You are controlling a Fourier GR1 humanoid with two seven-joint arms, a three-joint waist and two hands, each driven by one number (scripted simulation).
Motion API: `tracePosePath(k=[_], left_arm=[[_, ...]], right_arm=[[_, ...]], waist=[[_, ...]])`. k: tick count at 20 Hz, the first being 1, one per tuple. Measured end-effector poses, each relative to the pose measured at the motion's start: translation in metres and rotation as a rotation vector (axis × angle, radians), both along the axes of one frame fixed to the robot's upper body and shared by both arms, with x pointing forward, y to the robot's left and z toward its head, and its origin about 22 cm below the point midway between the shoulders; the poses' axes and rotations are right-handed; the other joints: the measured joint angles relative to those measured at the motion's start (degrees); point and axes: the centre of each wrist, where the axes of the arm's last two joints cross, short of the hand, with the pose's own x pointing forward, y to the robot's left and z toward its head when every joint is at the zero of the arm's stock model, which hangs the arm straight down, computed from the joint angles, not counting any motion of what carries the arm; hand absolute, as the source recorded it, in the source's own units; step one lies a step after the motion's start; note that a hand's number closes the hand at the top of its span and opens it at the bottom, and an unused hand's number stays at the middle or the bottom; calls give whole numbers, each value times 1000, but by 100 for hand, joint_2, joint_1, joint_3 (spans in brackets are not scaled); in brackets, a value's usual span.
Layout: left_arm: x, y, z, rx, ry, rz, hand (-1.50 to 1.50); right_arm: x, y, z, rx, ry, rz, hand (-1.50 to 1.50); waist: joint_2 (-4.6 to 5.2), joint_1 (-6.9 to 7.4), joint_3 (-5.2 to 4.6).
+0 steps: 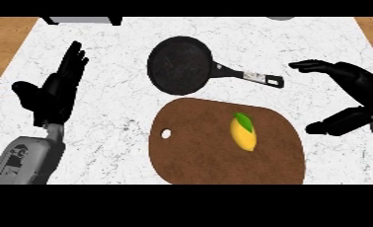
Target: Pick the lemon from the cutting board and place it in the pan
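A yellow lemon (244, 133) with a green leaf lies on the right half of the brown cutting board (197, 147). Just beyond the board sits the black pan (180, 65), nothing in it, its handle pointing right. My right hand (348, 85) hovers at the right edge, open, fingers and thumb spread wide toward the lemon, about a hand's width to its right. My left hand (56, 89) rests open at the left, fingers up, well apart from the board.
The white marble counter (109, 122) ends in wooden strips at the far left and right. A grey appliance (84, 20) stands at the back left, and a grey round object (280, 18) peeks in at the back right.
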Motion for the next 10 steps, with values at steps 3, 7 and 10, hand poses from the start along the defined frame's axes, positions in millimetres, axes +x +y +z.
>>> tracePosePath(k=[3, 7, 10], left_arm=[[-1, -4, -4, -4, -2, 11, 0], [-3, -4, -7, -3, 4, 8, 0], [-2, -4, -5, -4, 3, 4, 0]], right_arm=[[7, -15, 37, -131, -44, 6, -150], [13, -11, 89, -327, -99, 31, -150], [17, -3, 118, -401, -112, 41, -150]], waist=[[-12, -18, -4], [-24, -8, -11], [-28, -18, -11]])
